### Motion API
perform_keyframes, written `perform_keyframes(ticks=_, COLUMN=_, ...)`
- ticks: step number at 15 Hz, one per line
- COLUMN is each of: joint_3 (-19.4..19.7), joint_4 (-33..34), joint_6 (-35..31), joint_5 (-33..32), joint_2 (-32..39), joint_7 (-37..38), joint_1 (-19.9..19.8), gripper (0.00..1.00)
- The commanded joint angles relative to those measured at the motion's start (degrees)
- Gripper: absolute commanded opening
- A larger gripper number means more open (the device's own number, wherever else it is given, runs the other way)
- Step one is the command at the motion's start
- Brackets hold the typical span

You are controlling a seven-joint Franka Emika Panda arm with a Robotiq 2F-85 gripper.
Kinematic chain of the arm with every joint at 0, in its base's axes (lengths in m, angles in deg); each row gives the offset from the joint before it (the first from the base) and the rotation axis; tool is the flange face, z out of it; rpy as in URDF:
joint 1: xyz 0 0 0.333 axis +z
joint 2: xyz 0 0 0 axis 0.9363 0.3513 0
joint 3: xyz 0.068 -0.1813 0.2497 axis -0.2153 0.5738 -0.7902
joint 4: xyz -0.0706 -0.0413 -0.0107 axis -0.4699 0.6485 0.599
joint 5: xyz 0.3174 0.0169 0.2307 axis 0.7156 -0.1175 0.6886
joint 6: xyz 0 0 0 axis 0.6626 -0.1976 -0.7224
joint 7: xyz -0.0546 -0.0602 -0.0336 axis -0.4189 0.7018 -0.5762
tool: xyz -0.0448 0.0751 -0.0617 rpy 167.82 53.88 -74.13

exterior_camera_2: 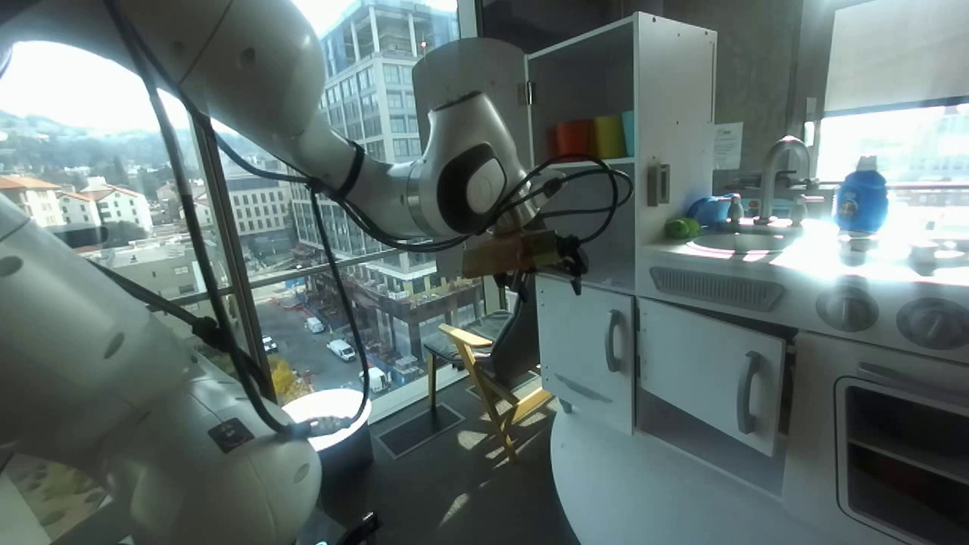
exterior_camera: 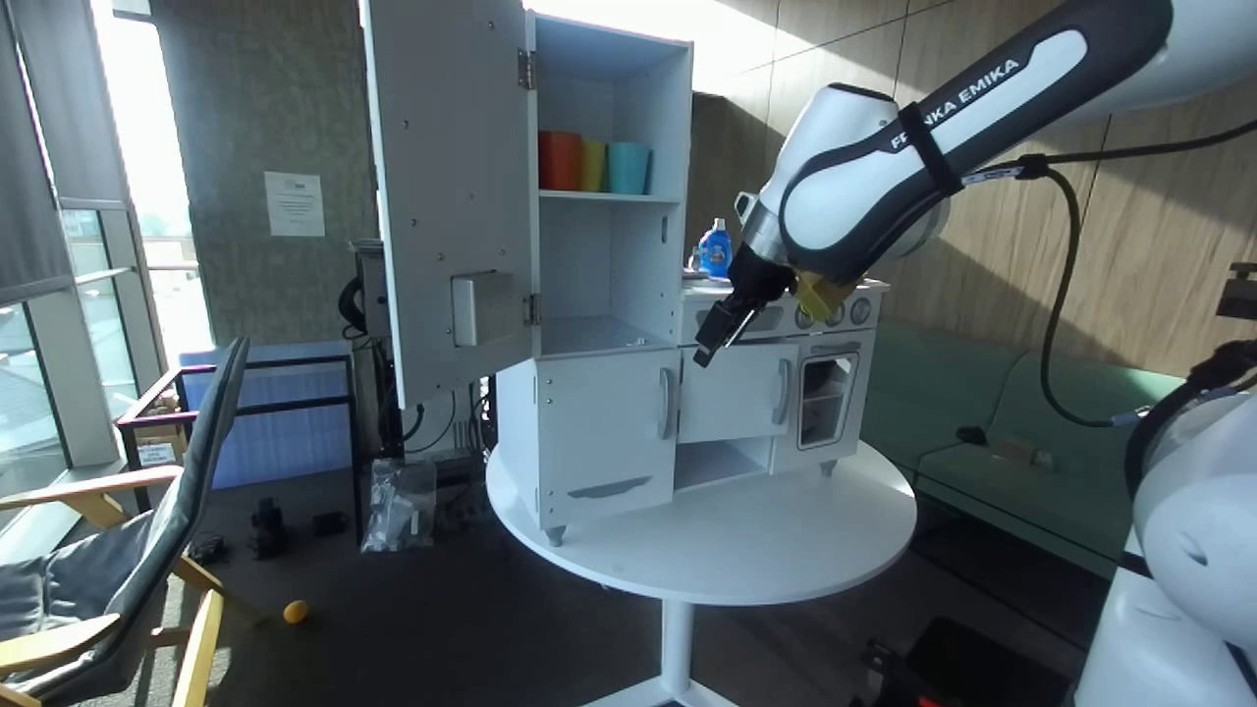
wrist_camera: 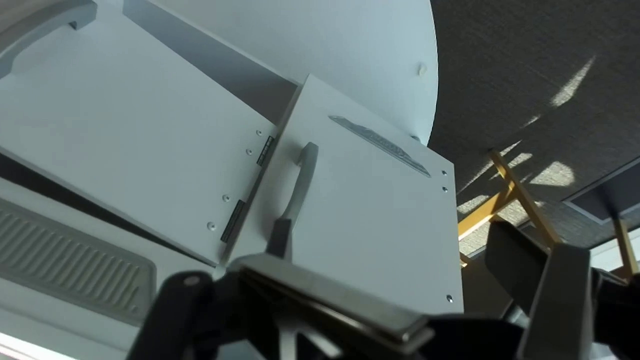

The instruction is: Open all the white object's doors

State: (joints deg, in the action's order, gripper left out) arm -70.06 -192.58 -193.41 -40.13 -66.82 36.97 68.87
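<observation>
Nearest, across the bottom of the wrist view, the claw (wrist_camera: 392, 235) has its fingers (wrist_camera: 281, 239) spread and holds nothing. One of them overlaps the end of the grey handle (wrist_camera: 303, 182) there, but both exterior views show the two apart. If the claw advances slightly off line, that finger will probably hit the handle or skim past it, because the gap behind looks narrow.

That handle sits on the lower door (wrist_camera: 365, 210), mid-frame, apparently closed. Just beside it, at the left of the frame, the middle door (wrist_camera: 135, 135) stands ajar; hinged next to that handle, it could swing across the lower door if the claw bumps it.

Farther off, in an exterior view, the oven door (exterior_camera: 827, 401), right of centre, seems closed too, while the tall door (exterior_camera: 452, 196) at upper left is already wide open. All belong to the white toy kitchen (exterior_camera_2: 796, 278) standing on the round desk (exterior_camera: 786, 535); a sharp tug might slide it, since nothing visible anchors it, and topple the cups (exterior_camera: 628, 167) standing inside.
</observation>
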Motion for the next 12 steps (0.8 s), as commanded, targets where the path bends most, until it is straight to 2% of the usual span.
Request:
perform_keyframes(ticks=1, joint_3=-1.33, joint_4=-0.66, joint_6=-10.23, joint_5=0.08, joint_2=6.95, joint_7=3.05, joint_1=-1.34, gripper=1.00)
perform_keyframes(ticks=5, joint_3=-3.28, joint_4=1.16, joint_6=-17.77, joint_5=-0.94, joint_2=15.02, joint_7=6.05, joint_1=-3.12, gripper=1.00)
perform_keyframes(ticks=6, joint_3=-4.80, joint_4=2.26, joint_6=-18.63, joint_5=-2.37, joint_2=17.02, joint_7=7.85, joint_1=-5.06, gripper=1.00)
perform_keyframes(ticks=8, joint_3=-6.12, joint_4=5.24, joint_6=-18.94, joint_5=-3.31, joint_2=20.85, joint_7=10.77, joint_1=-6.50, gripper=1.00)
perform_keyframes(ticks=12, joint_3=-8.86, joint_4=13.09, joint_6=-17.92, joint_5=-12.07, joint_2=25.81, joint_7=19.66, joint_1=-11.65, gripper=1.00)
